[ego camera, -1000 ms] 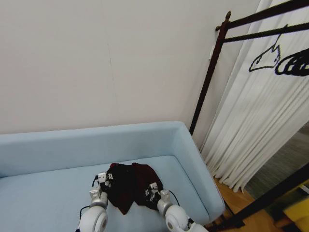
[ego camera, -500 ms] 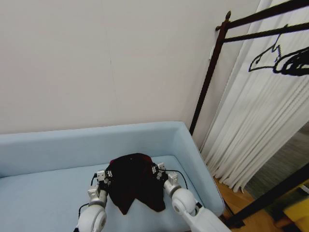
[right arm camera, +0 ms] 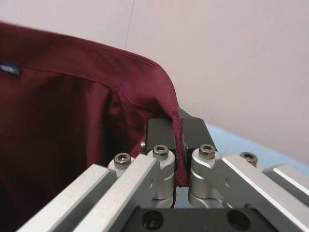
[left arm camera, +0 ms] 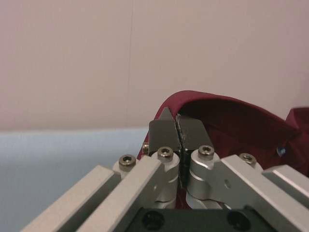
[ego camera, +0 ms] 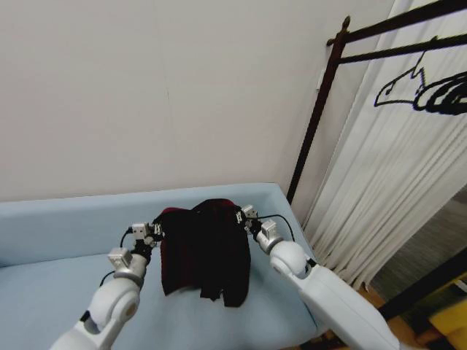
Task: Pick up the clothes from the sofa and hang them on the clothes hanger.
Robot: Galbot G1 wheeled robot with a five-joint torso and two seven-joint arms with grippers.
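left claw [ego camera: 155, 232] clamps maroon shirt [ego camera: 204, 251]; right claw [ego camera: 241, 215] likewise; above sofa [ego camera: 58, 215]

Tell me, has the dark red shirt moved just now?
Yes. The shirt rose off the sofa seat and now hangs before its backrest, between left gripper and right gripper.

Dark red shirt [ego camera: 204, 251] at lower centre of the head view, held up in front of the sofa back. Top edge stretched between left gripper [ego camera: 155, 232] and right gripper [ego camera: 241, 216], both clamped on the fabric. Body hanging in loose folds, hem uneven. Pale blue sofa [ego camera: 66, 219] across the lower left. Dark clothes rack [ego camera: 315, 117] at upper right, black hangers [ego camera: 441, 93] on its rail.
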